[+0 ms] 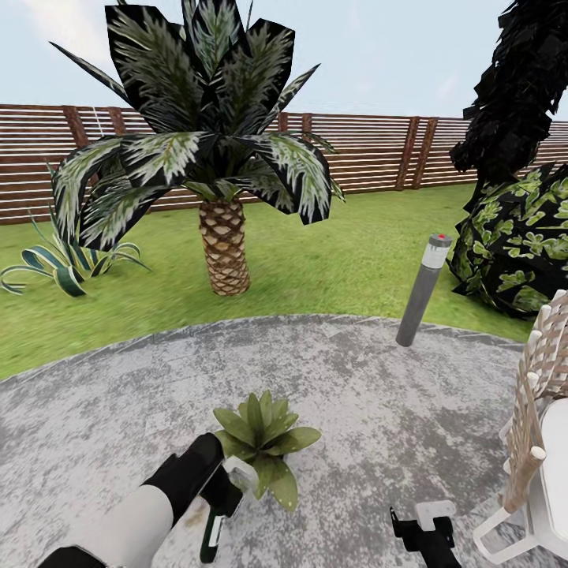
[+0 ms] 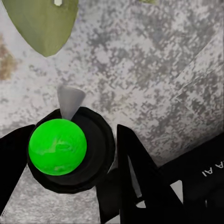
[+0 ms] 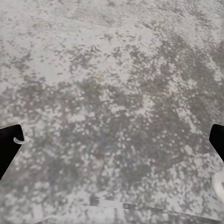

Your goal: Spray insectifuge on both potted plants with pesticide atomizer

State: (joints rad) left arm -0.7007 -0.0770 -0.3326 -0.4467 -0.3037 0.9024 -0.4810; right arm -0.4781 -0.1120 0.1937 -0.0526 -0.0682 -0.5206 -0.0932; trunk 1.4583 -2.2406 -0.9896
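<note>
The left gripper (image 2: pixel 70 154) has its black fingers closed around the pesticide atomizer (image 2: pixel 58 146), holding it just beside the potted plant (image 1: pixel 264 442) on the grey patio (image 1: pixel 379 394). The right gripper (image 3: pixel 112 144) hangs wide open over bare patio, holding nothing.

Patio (image 1: pixel 379 410) mottled grey; potted plant (image 1: pixel 264 442) green lvs; atomizer (image 2: pixel 58 147) bright green top w/ black collar; fence (image 1: pixel 379 150) brown slats; lawn (image 1: pixel 315 260) green.
</note>
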